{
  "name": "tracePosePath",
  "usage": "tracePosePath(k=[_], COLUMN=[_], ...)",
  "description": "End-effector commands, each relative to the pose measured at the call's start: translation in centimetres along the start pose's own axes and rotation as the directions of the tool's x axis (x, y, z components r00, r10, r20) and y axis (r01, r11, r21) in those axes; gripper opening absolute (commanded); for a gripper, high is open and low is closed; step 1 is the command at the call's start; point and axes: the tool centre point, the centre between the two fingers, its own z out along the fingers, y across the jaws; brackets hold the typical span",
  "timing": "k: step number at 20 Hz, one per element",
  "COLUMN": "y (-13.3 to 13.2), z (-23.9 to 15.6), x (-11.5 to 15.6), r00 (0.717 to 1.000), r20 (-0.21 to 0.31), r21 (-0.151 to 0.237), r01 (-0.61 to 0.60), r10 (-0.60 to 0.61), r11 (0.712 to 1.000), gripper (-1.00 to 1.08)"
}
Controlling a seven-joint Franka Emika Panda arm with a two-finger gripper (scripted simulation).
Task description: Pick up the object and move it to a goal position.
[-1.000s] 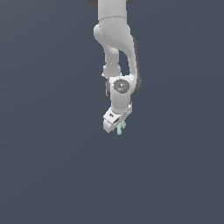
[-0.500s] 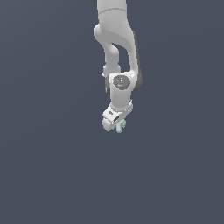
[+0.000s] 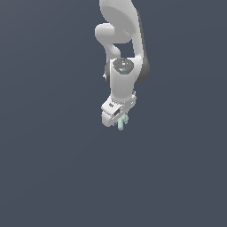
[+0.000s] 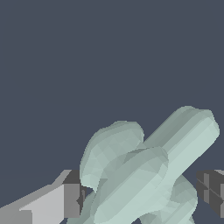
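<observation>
The object [image 3: 122, 122] is a tiny pale mint-green piece with stubby prongs, poking out below the white hand in the exterior view. My gripper [image 3: 119, 120] is shut on it, pointing downward from the white arm. In the wrist view the object [image 4: 148, 170] fills the lower half of the frame between the two dark finger pads [image 4: 74, 199], which press on it from both sides. Its prongs branch outward past the fingers. No goal marker shows in either view.
Only a plain dark grey-blue ground surrounds the arm [image 3: 122, 53] in both views. No other objects, containers or edges show.
The arm, with the object in its grip, has shifted slightly up in the exterior view over the last second. The grip has not changed.
</observation>
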Motion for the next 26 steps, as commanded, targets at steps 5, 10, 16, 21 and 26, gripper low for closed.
tracePosePath(k=[5,10,16,21,26], y=[1.2,2.2,3.4,4.1,4.6], z=[-6.8,-12.0,-17.4,-20.5,-22.3], x=[0.6,1.1,1.7,2.1,2.4], r00=[1.0,1.0,1.0,1.0,1.0], r20=[0.0,0.001,0.003,0.004,0.004], r21=[0.003,0.004,0.005,0.005,0.005], r01=[0.001,0.001,0.0,0.0,-0.001], r10=[-0.001,-0.001,0.0,0.0,0.001], r11=[1.0,1.0,1.0,1.0,1.0], gripper=[-1.0,-1.0,-1.0,-1.0,-1.0])
